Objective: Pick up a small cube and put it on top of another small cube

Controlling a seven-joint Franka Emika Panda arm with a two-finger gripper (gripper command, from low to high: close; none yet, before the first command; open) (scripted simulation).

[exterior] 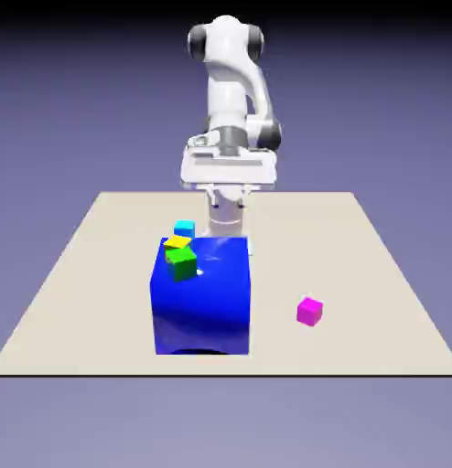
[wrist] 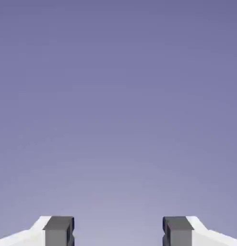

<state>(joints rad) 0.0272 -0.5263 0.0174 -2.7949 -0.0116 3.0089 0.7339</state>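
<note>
While jaws gape — magenta cube (exterior: 309, 311) sits untouched.

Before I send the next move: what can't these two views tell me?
- Hand view: only backdrop between the open gripper; no cubes or table show.
- Exterior view: the fingertips are hidden behind the big blue block.
- Exterior view: the cyan cube is partly hidden by the yellow cube.

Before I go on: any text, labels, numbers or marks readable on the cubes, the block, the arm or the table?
None: no text, label, number or sign shows in either view.
The small magenta-pink cube, big blue block, cyan cube, green cube, small yellow-orange piece, white arm and beige table are plain.
The hand view shows only backdrop.
</note>
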